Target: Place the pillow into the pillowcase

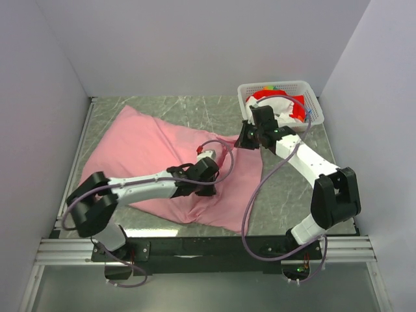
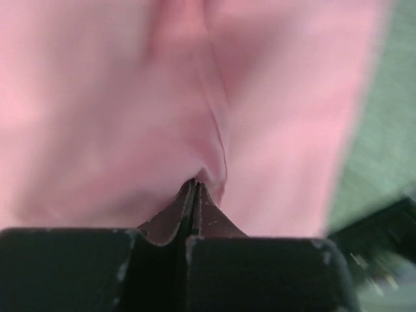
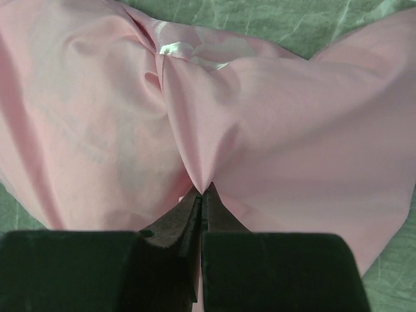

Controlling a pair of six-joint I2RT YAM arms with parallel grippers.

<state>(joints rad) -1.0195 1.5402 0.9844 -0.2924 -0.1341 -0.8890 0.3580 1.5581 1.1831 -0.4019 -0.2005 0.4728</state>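
Right of the pillowcase (image 1: pixel 149 149), white basket (image 1: pixel 313 97)

The pillowcase (image 1: pixel 149 149) covers the middle and left of the table (image 1: pixel 195 107), so bare strips show mostly along the far edge and down the right side. A basket (image 1: pixel 286 83) fills the far right corner, just behind the right arm (image 1: pixel 305 162). The walls (image 1: pixel 195 45) close in left, back and right. The left arm (image 1: pixel 143 185) lies low across the near cloth.

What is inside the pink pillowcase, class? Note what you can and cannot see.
Only pink fabric shows: the pillowcase is opaque, pinched by the left gripper and right gripper. Whether anything lies inside is hidden.
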